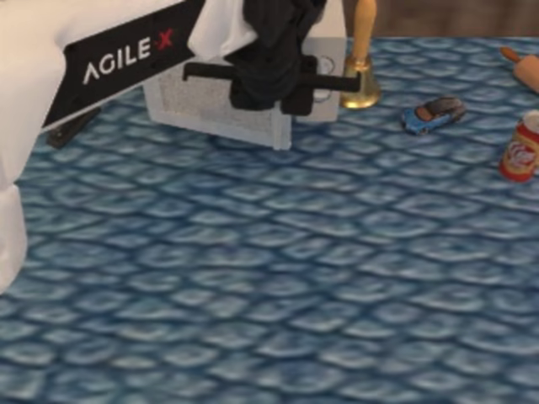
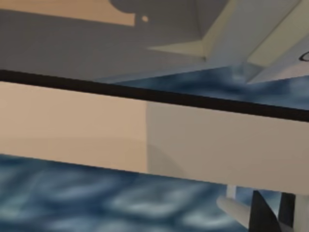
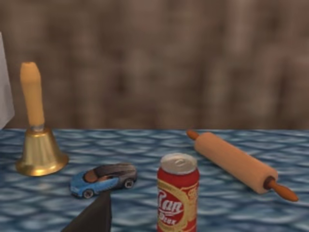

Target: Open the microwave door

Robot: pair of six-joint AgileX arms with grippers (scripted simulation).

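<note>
While the near part of the table point(image 1: 278, 286) lies bare with its blue wavy cloth, all things stand at the far side. At the far right there is a red can point(image 1: 520, 149), and behind it a rolling pin point(image 1: 524, 67) at the edge of the top view. Left of the can a small blue toy car point(image 1: 433, 114) stands, and farther left a brass bell point(image 1: 363, 59) with a wooden handle. Just beside the bell, at the far middle, is the microwave point(image 1: 330, 50). The door point(image 1: 223, 114) with its grey mesh window stands out from the body at an angle, partly open. My left arm reaches from the left over the microwave, and the left gripper point(image 1: 269, 80) hangs dark over the door's top edge; whether its claw is wide or narrow I cannot tell. The right gripper point(image 3: 94, 215) shows only as a dark tip near the car in its wrist view, and its claw state cannot be told either.
</note>
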